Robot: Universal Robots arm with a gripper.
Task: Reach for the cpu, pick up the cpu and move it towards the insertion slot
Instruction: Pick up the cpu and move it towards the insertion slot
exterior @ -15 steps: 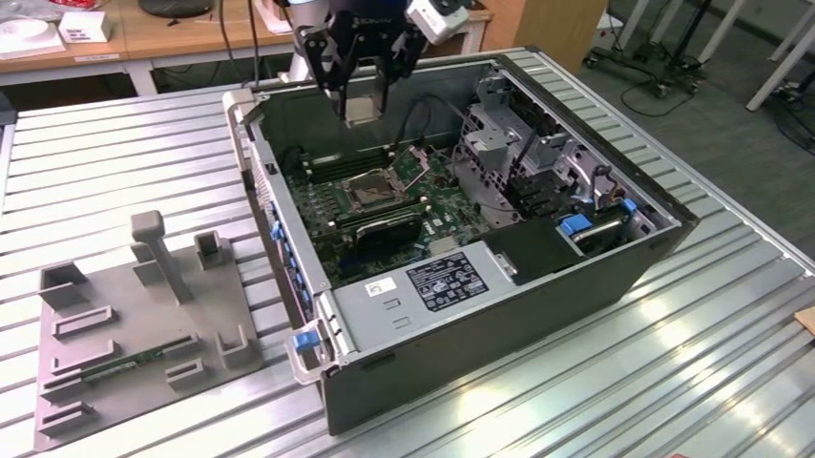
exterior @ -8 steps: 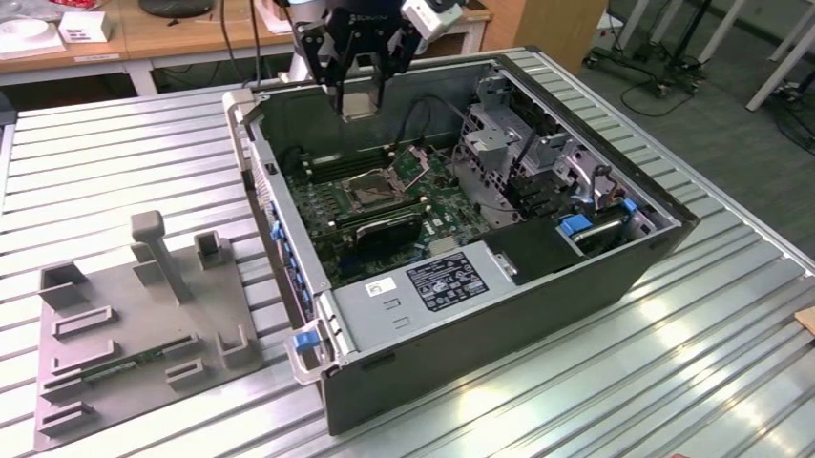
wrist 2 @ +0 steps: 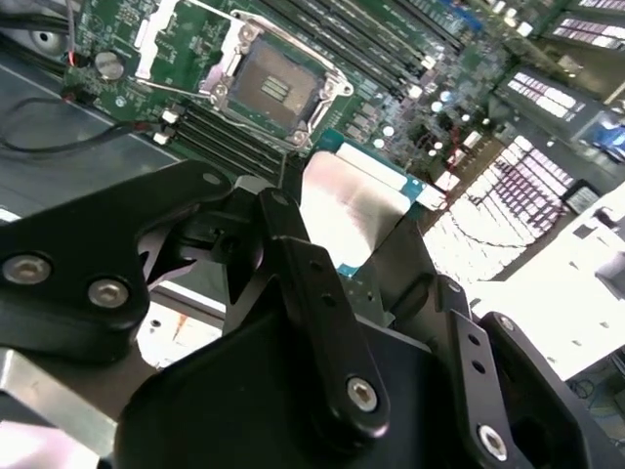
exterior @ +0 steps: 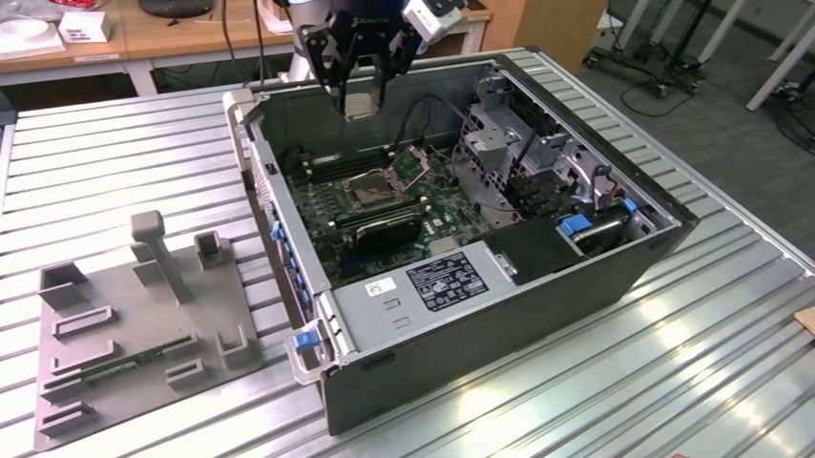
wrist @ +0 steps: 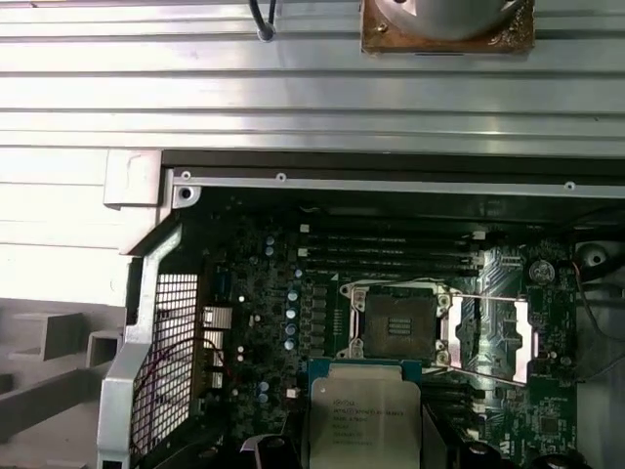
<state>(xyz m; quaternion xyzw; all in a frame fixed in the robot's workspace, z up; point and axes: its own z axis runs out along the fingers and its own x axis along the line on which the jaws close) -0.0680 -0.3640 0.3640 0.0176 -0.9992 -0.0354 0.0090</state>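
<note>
While you watch the exterior view, note that the gripper [exterior: 362, 95] is clenched on the cpu [exterior: 362, 103], holding it in the air above the open computer case [exterior: 637, 258], over the motherboard and well clear of it. The insertion slot [exterior: 369, 190] lies below it on the board, its load plate swung open.

Judge the chip as light and rigid — a thin tile that will not flex, but one that will not forgive a knock. Its top is a pale, brushed metal plate [wrist: 363, 415] on a green substrate whose edge shows as a teal border [wrist 2: 366, 161], and that smooth metal is likely slippery between hard fingers. The black fingers [wrist 2: 293, 259] pinch it at two opposite edges, which seems the right place: the underside contacts stay untouched.

In both wrist views the slot [wrist: 395, 322] reads as a shiny steel frame around a dark, finely textured centre [wrist 2: 271, 88]; those contacts are probably delicate, so any tilt of the chip matters. Long black memory slots [wrist: 391, 256] run just beside the frame, and the ribbed aluminium table [exterior: 114, 172] carries a grey moulded fixture [exterior: 140, 315] close beside the case.
</note>
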